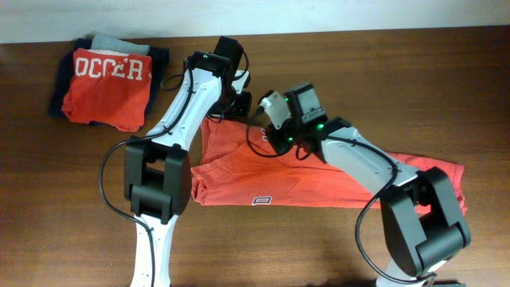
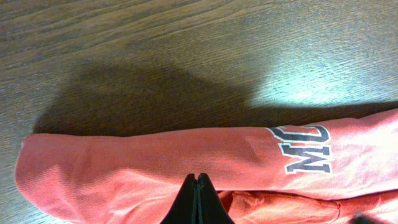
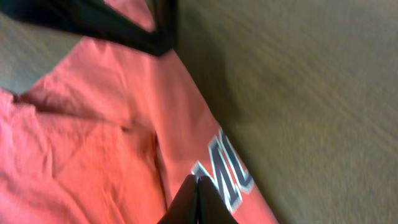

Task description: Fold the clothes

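Left gripper (image 2: 196,177), right gripper (image 3: 196,179) both together over T-shirt (image 1: 319,183); lettering (image 2: 305,149) in all views.

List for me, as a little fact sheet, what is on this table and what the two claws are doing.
surface: dark wooden table
main item: coral-red T-shirt, partly folded into a long band
shirt details: dark lettering on one fold; small label near the lower edge
left gripper: shut, tips above the shirt
right gripper: shut, tips above the shirt beside the lettering
cloth pinched: cannot tell
also there: stack of folded clothes at the upper left in the overhead view, a red top with white letters uppermost
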`<state>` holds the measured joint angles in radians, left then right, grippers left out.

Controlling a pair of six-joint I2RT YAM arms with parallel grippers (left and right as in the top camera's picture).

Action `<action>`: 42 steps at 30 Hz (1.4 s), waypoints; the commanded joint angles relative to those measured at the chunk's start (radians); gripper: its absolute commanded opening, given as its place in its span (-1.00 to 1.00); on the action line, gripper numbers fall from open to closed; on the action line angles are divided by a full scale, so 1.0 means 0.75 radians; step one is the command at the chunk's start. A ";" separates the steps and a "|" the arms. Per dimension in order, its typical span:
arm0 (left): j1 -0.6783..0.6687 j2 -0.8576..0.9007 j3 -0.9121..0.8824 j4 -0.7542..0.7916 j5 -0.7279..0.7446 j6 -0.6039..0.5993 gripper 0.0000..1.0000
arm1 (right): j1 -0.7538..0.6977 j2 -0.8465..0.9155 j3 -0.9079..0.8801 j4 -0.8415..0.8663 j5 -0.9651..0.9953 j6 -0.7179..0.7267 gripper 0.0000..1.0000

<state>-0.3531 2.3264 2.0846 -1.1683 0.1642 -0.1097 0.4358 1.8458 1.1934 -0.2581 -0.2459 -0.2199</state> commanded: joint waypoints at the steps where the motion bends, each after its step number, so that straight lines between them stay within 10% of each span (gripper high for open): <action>1: 0.004 0.021 -0.011 0.003 -0.016 0.004 -1.00 | 0.032 0.060 0.002 0.033 0.109 0.038 -0.92; 13: 0.010 0.142 -0.012 0.029 -0.144 0.002 -0.99 | 0.038 0.169 0.002 0.112 0.094 0.076 -0.90; 19: 0.010 0.170 -0.012 0.032 -0.144 0.003 -0.99 | 0.038 0.168 0.003 0.107 0.092 0.098 0.09; 42: 0.014 0.170 -0.012 0.033 -0.145 0.003 -0.90 | 0.039 0.141 0.117 -0.109 -0.253 0.059 -0.14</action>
<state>-0.3523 2.4393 2.0830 -1.1431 0.0734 -0.1097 0.4591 1.9625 1.2613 -0.3443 -0.4080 -0.1616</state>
